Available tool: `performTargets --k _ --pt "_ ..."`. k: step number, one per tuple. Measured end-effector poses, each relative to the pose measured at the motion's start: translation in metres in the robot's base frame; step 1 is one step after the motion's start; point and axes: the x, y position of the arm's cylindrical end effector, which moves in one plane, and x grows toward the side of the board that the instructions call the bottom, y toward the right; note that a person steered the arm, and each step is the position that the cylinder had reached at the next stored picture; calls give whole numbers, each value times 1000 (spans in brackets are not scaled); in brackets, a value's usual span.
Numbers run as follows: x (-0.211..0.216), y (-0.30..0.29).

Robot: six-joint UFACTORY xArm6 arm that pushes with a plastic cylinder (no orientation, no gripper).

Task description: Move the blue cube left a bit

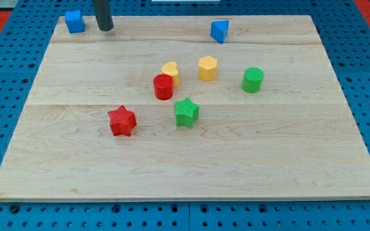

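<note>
Your blue cube [74, 21] sits at the board's far corner, about 11 o'clock from board centre, right on the top edge of the wooden board [185, 160] and close to its left edge. My tip [105, 29] is down on the board just at the cube's 3 o'clock, near it; it doesn't touch, as a clear gap of wood shows between them.

Progress, as a judgement: the tip is on the correct side for a leftward shove, so setup looks done, or the push is part way. I can't tell which from one frame, only that the tip is not pushing the cube now. The cube has very little board left at its 9 o'clock, so "a bit" must stay small or it goes over the edge.

No pincer on this rig, just the rod, so there is no open or closed state to report.

Nothing stands in the cube's path to the left. Everything else is well apart:
- blue triangular block [219, 30], top edge, 1 o'clock from centre
- yellow heart [170, 70] touching red cylinder [163, 86], near centre
- yellow hexagon [207, 67] just to their 3 o'clock
- green cylinder [252, 79] further out at 3 o'clock
- green star [186, 112] and red star [122, 121] at 6 to 7 o'clock
</note>
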Motion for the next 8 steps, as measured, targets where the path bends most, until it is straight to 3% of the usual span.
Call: performTargets --k 6,8 --pt "-1 11" --pt "-17 -15"
